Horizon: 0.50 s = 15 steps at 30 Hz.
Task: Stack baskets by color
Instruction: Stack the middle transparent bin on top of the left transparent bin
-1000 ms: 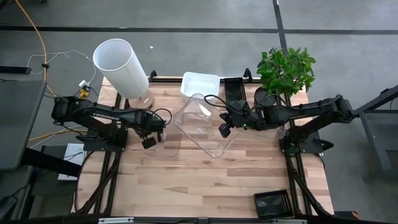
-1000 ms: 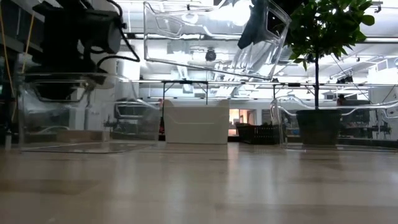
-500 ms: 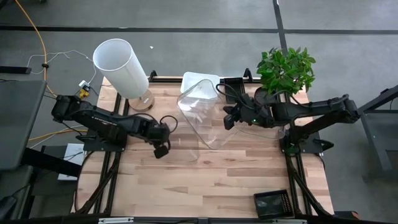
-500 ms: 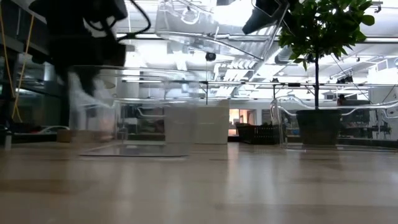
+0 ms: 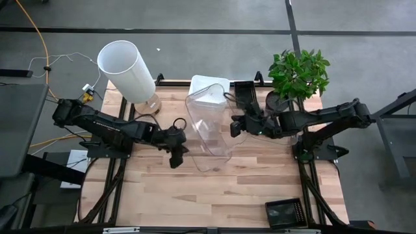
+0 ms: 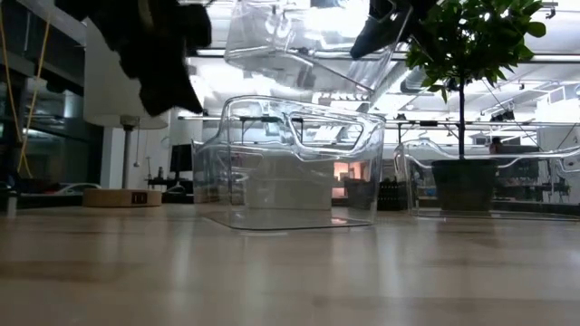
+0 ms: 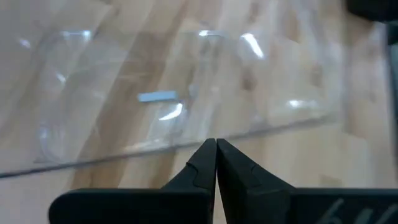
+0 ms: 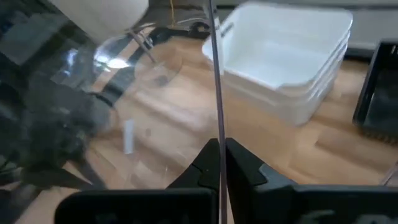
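While no readable label shows up anywhere, the right gripper (image 5: 235,127) is pinched on the wall of a clear basket (image 6: 304,41) held tilted above another clear basket (image 6: 290,163) on the table (image 5: 214,188), and the left gripper (image 5: 177,159) is shut and empty.

Looking straight down from overhead: whole table (image 5: 162,195), both arms, floor around. Set level at tabletop height: facing across the boards into the room behind, close to the wood. Mounted on the left wrist: peering past the left gripper (image 7: 216,149), pressed shut, onto a clear basket (image 7: 155,81) just ahead. Mounted on the right wrist: past the right gripper (image 8: 219,152), pinching a clear wall (image 8: 214,68), toward white baskets (image 8: 286,56) beyond. Shared by overhead, level and right-wrist views: those white baskets.
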Each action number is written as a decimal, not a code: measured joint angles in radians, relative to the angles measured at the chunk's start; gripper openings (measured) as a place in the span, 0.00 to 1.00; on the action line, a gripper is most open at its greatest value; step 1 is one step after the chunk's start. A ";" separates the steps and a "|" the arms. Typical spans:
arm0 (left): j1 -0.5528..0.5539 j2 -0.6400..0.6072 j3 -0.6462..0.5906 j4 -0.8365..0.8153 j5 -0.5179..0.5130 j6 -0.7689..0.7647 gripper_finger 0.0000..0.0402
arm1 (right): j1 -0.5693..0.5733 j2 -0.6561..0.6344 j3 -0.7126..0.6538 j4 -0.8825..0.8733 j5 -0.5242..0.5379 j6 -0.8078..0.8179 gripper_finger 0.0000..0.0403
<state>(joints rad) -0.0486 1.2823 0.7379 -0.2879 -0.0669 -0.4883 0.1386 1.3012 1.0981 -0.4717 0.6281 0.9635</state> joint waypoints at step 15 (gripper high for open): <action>-0.181 -0.452 0.008 -0.113 -0.234 0.055 0.00 | 0.025 0.161 0.000 0.060 -0.029 0.053 0.00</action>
<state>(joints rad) -0.2293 0.8301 0.7463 -0.4006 -0.3011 -0.4332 0.1632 1.4620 1.0981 -0.4117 0.5987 1.0162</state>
